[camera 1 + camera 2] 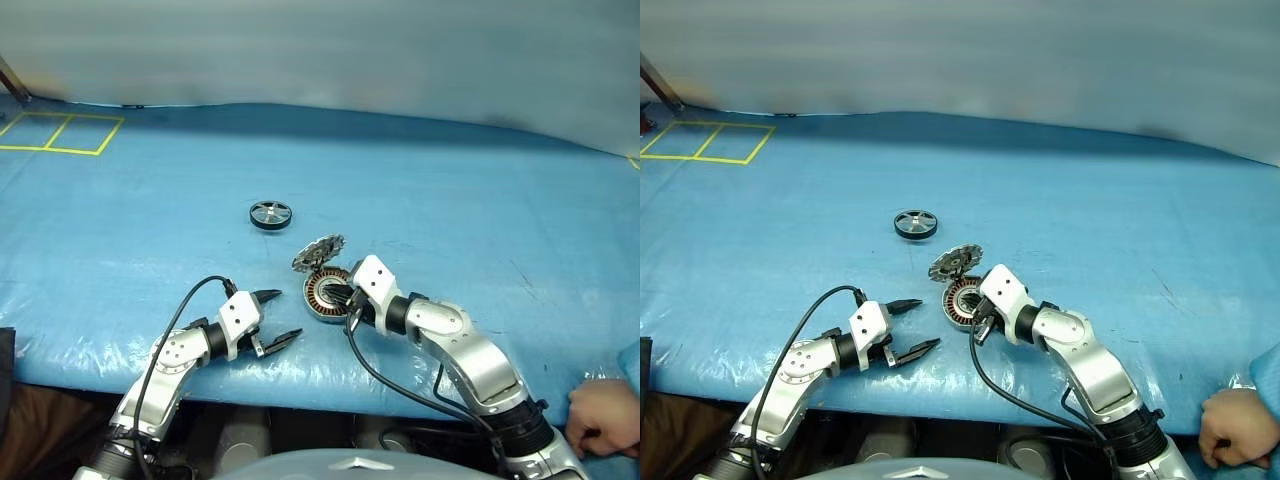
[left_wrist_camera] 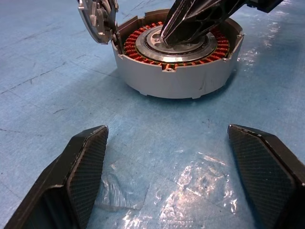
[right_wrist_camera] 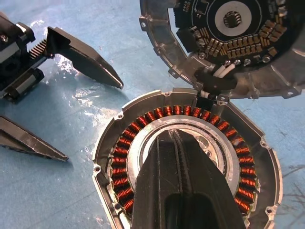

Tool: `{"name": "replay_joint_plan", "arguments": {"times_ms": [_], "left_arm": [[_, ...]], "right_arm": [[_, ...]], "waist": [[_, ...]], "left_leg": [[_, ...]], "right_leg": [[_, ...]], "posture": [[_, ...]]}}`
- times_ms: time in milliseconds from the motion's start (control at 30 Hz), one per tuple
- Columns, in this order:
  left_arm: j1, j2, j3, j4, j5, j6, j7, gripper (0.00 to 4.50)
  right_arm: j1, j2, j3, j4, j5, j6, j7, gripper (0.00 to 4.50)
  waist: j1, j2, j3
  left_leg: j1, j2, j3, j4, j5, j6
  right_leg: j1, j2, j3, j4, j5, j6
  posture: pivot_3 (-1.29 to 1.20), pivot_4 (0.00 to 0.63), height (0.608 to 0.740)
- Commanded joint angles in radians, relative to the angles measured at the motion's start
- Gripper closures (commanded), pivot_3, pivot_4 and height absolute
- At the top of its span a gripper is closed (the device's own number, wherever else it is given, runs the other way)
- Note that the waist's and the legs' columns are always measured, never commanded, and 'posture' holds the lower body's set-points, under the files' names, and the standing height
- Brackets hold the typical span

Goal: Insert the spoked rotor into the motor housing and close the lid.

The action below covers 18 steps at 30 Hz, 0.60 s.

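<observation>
Two end effectors sit by the open motor housing (image 1: 326, 294) on the blue desk (image 1: 450, 200).
Right end effector (image 3: 178, 143), pinched shut, rests its tips in the round, copper-wound housing; left end effector (image 1: 277, 317) stands spread and empty just beside. Ribbed lid (image 1: 318, 251) tilts up behind; black-rimmed spoked rotor (image 1: 270, 215) lies flat farther back.
</observation>
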Motion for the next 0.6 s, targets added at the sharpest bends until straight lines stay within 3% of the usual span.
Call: {"name": "replay_joint_plan", "arguments": {"times_ms": [33, 600], "left_arm": [[-0.003, -0.002, -0.003, 0.003, -0.001, -0.014, -0.005, 0.21], [-0.003, -0.008, -0.003, 0.002, 0.001, -0.017, 0.004, 0.21]], "right_arm": [[-0.022, 0.015, -0.046, -0.056, 0.043, 0.003, -0.003, 4.47], [-0.009, -0.045, 0.050, 0.012, -0.044, -0.007, 0.006, 4.47]], "waist": [[-0.002, 0.000, 0.000], [-0.001, 0.000, 0.000]], "left_leg": [[0.000, 0.000, 0.000, 0.000, 0.000, 0.000], [0.000, 0.000, 0.000, 0.000, 0.000, 0.000]], "right_leg": [[0.000, 0.000, 0.000, 0.000, 0.000, 0.000], [0.000, 0.000, 0.000, 0.000, 0.000, 0.000]], "posture": [[0.00, 0.150, 0.740], [0.00, 0.150, 0.740]]}}
